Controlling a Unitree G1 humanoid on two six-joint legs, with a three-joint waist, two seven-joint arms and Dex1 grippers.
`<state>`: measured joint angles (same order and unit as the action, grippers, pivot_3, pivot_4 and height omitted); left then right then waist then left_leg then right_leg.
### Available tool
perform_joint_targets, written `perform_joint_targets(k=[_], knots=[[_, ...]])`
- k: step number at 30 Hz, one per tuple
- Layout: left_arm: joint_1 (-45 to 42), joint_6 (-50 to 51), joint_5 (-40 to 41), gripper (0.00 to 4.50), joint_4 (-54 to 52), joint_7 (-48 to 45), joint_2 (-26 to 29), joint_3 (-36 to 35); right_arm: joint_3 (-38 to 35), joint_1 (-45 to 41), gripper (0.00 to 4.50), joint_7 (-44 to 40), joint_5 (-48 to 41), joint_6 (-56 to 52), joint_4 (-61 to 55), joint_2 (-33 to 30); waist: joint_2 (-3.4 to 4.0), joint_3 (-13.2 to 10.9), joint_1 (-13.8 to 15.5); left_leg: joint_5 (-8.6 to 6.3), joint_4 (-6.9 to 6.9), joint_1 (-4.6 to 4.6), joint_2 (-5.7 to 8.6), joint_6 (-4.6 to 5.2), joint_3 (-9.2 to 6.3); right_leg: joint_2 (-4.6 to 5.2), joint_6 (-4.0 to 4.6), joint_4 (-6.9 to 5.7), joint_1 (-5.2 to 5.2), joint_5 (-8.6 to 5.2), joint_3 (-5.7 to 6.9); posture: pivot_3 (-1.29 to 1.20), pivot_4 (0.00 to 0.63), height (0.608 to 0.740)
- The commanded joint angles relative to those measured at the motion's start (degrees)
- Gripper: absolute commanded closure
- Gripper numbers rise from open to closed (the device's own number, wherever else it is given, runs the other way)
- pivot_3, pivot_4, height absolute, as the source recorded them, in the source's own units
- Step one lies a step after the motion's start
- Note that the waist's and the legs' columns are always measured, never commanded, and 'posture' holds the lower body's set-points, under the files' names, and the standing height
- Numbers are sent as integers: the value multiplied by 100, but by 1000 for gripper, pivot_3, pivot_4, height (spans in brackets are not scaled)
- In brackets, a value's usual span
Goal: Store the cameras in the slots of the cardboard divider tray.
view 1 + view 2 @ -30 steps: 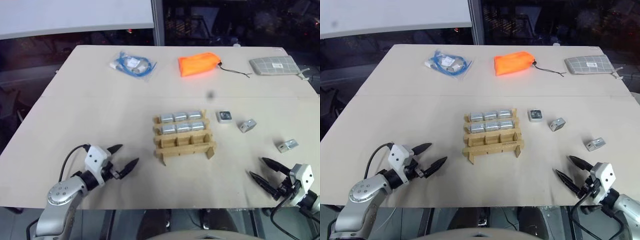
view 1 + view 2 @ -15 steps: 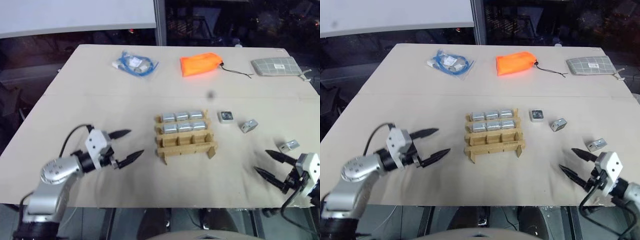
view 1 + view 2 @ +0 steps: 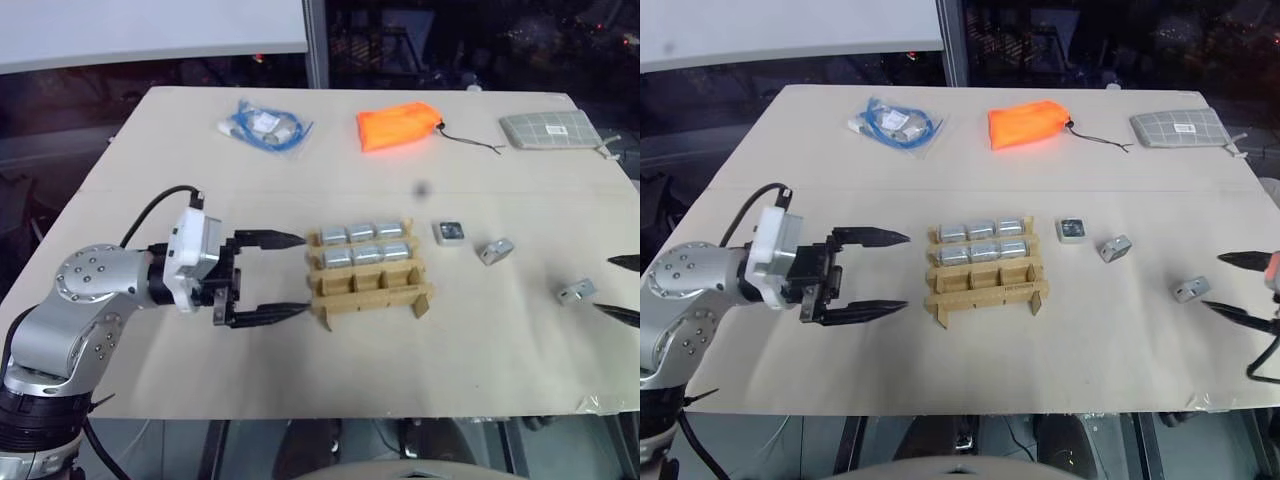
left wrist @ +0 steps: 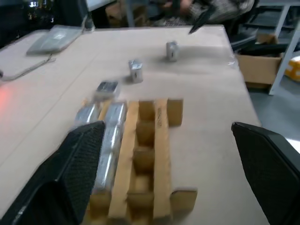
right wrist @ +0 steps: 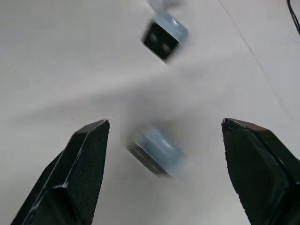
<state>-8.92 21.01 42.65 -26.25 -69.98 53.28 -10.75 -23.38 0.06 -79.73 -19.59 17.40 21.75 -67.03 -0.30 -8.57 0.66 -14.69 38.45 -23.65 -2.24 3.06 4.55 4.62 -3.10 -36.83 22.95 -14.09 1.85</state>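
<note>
Both your arms have risen off table edge. Left gripper [image 3: 272,276] spread, empty, at 9 o'clock of tray [image 3: 368,290]; right gripper [image 3: 1230,283] spread, empty, flanking loose camera [image 3: 1190,289]. 6 cameras [image 3: 360,243] slotted, 3 loose at tray's 3 o'clock.

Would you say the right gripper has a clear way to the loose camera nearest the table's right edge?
Probably yes: the right gripper is open beside that camera, and only bare table lies between them.

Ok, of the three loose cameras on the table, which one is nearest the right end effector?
The camera farthest from the cardboard divider tray, lying just ahead of the open right end effector; the other two sit close beside the tray.
</note>
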Motion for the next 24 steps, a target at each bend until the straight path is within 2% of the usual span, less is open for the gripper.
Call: perform_joint_targets(k=[1, 6, 11, 24], knots=[[-126, 111, 166, 0, -225, -16, 103, -156, 533, -769, 707, -460, 434, 614, 980, -217, -2, -3, -3, 5, 0, -1, -1, -8, 0, -1, 0, 0, 1, 0, 0, 0, 150, 740], [-42, 128, 145, 0, -294, -4, 91, -273, 1377, -1970, 707, -879, 1099, 1324, 2417, -362, 13, -19, -6, 12, 0, 0, -1, -20, 11, -2, 0, -1, 4, 0, -9, 0, 150, 740], [153, 143, 124, 0, -343, 74, 63, -396, 1899, -2817, 707, -1090, 1447, 1747, 3122, -261, 22, -39, -42, 12, 1, 0, -2, -21, 23, -1, -1, 0, 7, 0, -19, 0, 150, 740], [442, 86, 47, 0, -445, 191, 16, -482, 2690, -3680, 707, -1277, 1682, 2154, 3632, 181, 29, -49, -148, 13, 1, 2, -6, -23, 26, -1, -1, -2, 6, 1, -20, 0, 150, 740]])
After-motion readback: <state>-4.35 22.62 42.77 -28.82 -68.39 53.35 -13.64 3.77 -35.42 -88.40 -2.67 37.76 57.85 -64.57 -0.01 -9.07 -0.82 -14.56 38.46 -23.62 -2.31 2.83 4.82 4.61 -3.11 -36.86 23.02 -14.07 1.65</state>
